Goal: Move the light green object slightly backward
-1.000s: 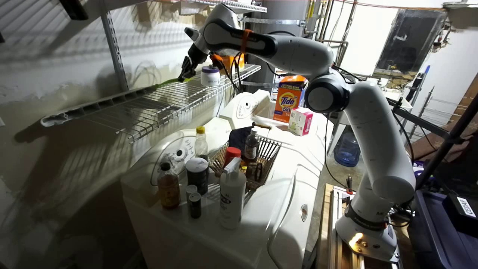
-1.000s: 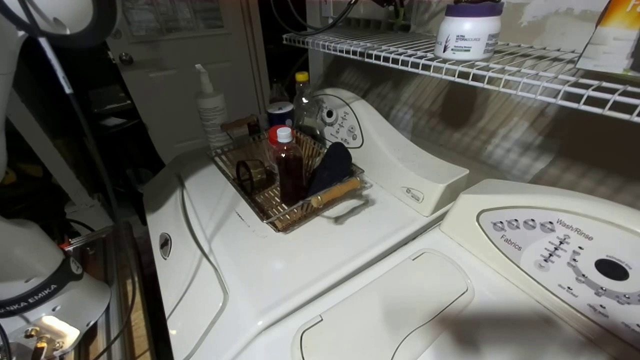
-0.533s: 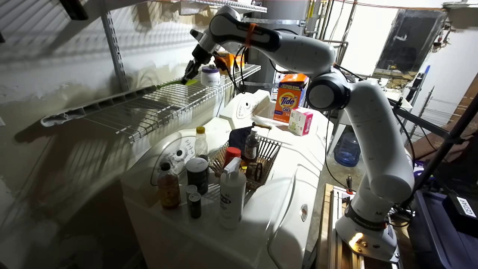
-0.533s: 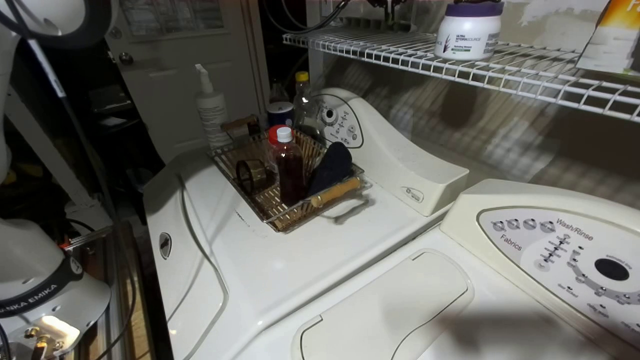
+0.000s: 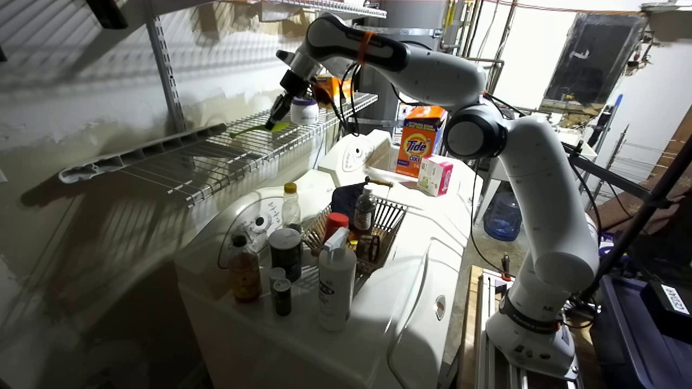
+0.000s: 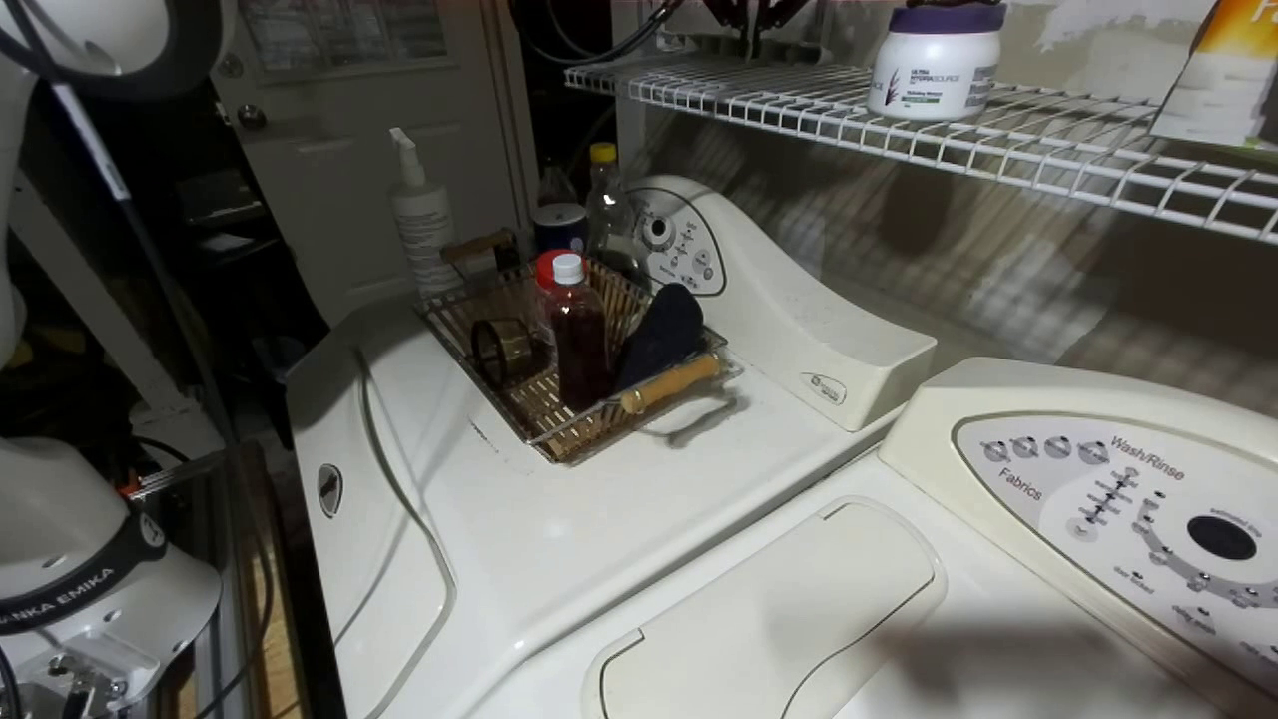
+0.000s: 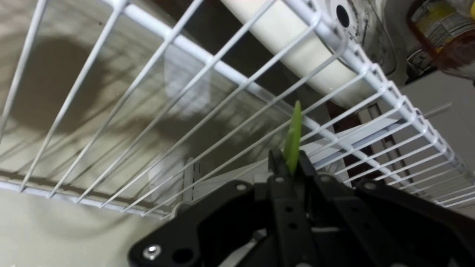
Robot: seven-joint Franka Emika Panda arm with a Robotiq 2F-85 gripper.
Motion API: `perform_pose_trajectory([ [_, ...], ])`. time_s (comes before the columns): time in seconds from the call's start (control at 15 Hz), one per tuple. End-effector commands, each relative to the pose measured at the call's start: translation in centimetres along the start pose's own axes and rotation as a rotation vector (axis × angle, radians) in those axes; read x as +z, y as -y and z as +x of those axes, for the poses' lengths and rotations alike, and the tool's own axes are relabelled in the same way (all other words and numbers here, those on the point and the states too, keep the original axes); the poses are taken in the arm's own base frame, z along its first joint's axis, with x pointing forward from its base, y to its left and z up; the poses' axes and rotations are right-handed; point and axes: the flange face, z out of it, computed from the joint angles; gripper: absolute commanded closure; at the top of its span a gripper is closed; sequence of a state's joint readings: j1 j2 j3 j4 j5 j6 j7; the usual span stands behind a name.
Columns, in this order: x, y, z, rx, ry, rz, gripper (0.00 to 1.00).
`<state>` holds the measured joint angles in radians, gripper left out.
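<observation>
Near the white, purple-lidded plastic jar [image 5: 304,112], the black two-finger gripper [image 7: 292,161] is pinched onto the flat, elongated, seemingly plastic light green object [image 7: 294,137], which looks light and smooth, perhaps flexible; gripping off-centre may allow pivoting

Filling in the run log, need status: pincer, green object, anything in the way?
Pincer shut on light green object. Over wire shelf, contact unclear. Possible obstacle: purple-lidded jar, standing apart.

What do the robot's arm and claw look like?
The arm is white and rounded, with black parts, an orange strap and black cables. Its black base band shows "EMIKA". The claw is black, with slim fingers and silver screws.
</observation>
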<state>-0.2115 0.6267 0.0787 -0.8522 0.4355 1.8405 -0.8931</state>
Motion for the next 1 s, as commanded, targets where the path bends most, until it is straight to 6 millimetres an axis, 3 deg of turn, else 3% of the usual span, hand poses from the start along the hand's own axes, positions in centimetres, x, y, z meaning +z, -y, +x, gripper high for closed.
perform_pose_trajectory([
  [0.0, 0.3, 0.7, 0.2, 0.025, 0.038, 0.049, 0.98],
  [0.4, 1.0, 1.0, -0.3, 0.055, 0.069, 0.107, 0.98],
  [0.8, 1.3, 0.3, -0.4, 0.089, 0.089, 0.059, 0.98],
  [0.93, 1.3, 0.1, -0.4, 0.086, 0.096, 0.037, 0.64],
])
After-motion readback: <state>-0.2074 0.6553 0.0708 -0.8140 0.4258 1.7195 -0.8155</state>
